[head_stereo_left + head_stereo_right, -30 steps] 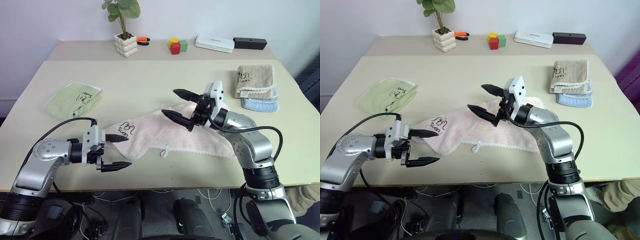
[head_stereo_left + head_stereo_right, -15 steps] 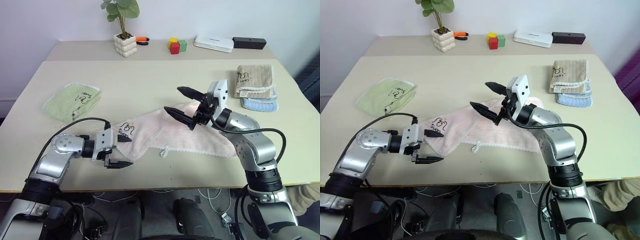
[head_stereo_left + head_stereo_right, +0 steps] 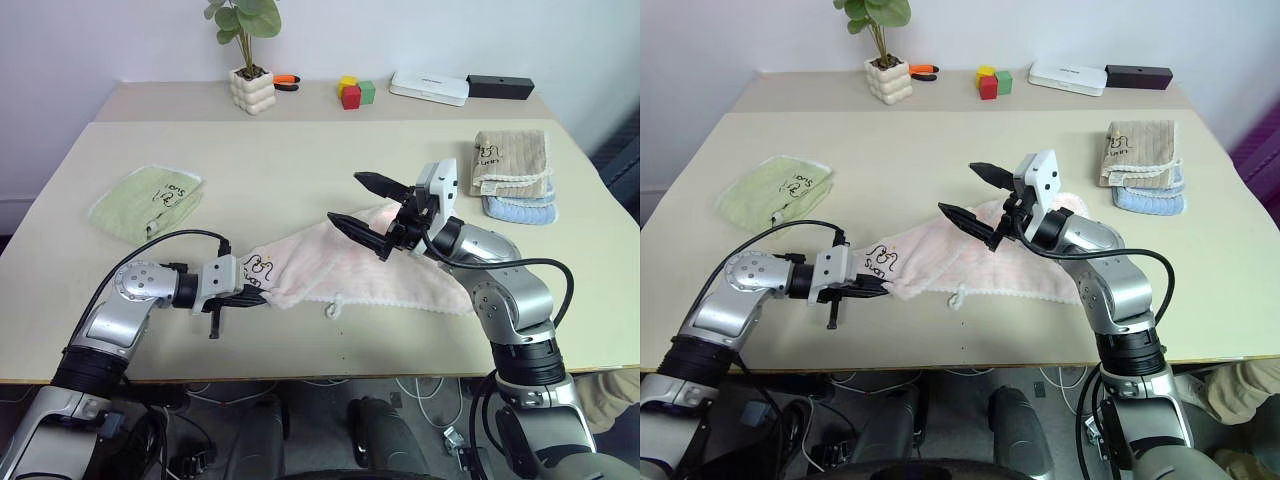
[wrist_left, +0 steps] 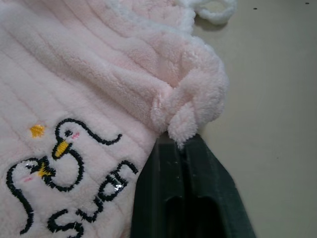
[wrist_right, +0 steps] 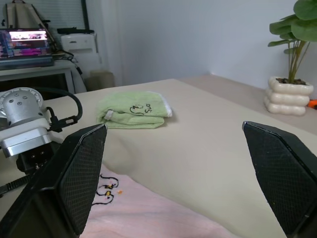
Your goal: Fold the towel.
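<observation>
The pale pink towel lies crumpled across the table's middle, its dark logo at its left end and a small white loop on its near edge. My left gripper lies low at that left end, shut on the towel's corner beside the logo. In the left wrist view its fingers pinch a bunched fold of terry. My right gripper hangs open above the middle of the towel and holds nothing. In the right wrist view its wide-spread fingers frame the table.
A light green towel lies at the left. A beige towel is stacked on a blue one at the right. Along the back stand a potted plant, coloured blocks, a white box and a black box.
My left gripper has slid right onto the towel's logo corner and shut on it. The right gripper stays open in place.
</observation>
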{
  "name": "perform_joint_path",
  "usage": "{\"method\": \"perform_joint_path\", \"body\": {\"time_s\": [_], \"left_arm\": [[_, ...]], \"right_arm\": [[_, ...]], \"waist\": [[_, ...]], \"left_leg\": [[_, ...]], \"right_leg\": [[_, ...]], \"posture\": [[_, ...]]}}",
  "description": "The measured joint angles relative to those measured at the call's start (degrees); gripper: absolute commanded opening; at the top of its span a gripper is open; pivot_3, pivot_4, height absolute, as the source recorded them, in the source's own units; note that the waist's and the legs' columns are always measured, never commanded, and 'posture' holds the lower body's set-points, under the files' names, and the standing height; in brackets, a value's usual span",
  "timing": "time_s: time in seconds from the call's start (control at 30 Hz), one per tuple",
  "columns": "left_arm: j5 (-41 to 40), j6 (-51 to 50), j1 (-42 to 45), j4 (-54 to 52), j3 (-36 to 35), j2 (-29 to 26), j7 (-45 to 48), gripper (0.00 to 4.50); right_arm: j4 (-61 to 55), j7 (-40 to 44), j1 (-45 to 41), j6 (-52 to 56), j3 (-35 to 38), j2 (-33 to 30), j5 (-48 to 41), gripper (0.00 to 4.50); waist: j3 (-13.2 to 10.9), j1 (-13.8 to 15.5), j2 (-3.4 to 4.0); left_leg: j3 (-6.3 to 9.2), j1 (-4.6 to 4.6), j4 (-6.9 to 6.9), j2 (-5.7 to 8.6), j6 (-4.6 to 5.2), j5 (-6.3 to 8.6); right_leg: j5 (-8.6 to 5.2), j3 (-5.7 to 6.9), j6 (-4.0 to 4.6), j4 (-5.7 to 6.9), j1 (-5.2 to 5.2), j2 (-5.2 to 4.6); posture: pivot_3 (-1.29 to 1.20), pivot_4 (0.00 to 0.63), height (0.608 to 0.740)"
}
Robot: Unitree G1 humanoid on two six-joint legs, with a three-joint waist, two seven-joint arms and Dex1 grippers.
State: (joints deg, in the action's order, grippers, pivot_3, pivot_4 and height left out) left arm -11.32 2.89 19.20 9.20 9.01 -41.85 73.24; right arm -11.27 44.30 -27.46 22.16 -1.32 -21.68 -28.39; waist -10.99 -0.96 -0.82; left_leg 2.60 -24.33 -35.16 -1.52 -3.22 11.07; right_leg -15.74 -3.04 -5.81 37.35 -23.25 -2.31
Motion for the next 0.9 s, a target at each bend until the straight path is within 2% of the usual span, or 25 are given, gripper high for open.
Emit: {"method": "perform_joint_path", "body": {"time_s": [0.27, 0.43, 0.57, 0.77, 0.9], "left_arm": [[-13.2, -8.5, -1.8, -2.9, -11.5, -1.1, 1.1, 0.02], [-15.7, -13.3, -1.9, -3.0, -12.8, -2.1, 1.8, 0.02], [-18.7, -21.0, -2.5, -3.8, -12.8, -2.8, 2.5, 1.38], [-19.0, -21.4, -5.4, -7.5, -12.7, -3.2, 3.9, 4.31], [-17.9, -20.2, -4.7, -6.4, -12.6, -2.9, 3.7, 4.31]], "right_arm": [[0.1, 0.2, 0.0, 0.0, 0.0, -0.2, 0.0, 4.50], [0.3, 0.7, -0.2, 0.0, 0.0, -0.2, 0.0, 4.50], [0.4, 1.1, -0.9, 0.0, 0.0, -0.1, 0.0, 4.50], [0.4, 1.2, -1.0, 0.0, 0.0, -0.1, 0.0, 4.50], [0.4, 1.1, -1.0, 0.0, 0.0, -0.1, 0.0, 4.50]], "waist": [[0.0, 0.0, 0.00], [0.0, -0.1, 0.00], [0.0, -0.2, 0.00], [0.0, -0.1, 0.01], [0.0, 0.1, 0.00]], "left_leg": [[0.04, -0.02, -0.01, -0.01, 0.00, 0.00], [0.04, -0.01, 0.00, -0.01, 0.00, 0.00], [0.05, -0.01, 0.01, -0.02, 0.00, 0.00], [0.04, -0.01, 0.02, -0.02, 0.00, 0.00], [0.04, -0.02, 0.00, -0.01, 0.00, 0.00]], "right_leg": [[0.00, 0.02, 0.00, 0.10, -0.06, 0.00], [0.00, 0.02, 0.00, 0.11, -0.06, 0.02], [0.00, 0.02, 0.00, 0.11, -0.08, 0.03], [-0.01, 0.02, 0.02, 0.11, -0.08, 0.03], [-0.07, 0.02, 0.12, 0.10, -0.07, 0.01]], "posture": [[0.00, 0.150, 0.740], [0.00, 0.150, 0.740], [0.00, 0.150, 0.740], [0.00, 0.150, 0.740], [0.00, 0.150, 0.740]]}}
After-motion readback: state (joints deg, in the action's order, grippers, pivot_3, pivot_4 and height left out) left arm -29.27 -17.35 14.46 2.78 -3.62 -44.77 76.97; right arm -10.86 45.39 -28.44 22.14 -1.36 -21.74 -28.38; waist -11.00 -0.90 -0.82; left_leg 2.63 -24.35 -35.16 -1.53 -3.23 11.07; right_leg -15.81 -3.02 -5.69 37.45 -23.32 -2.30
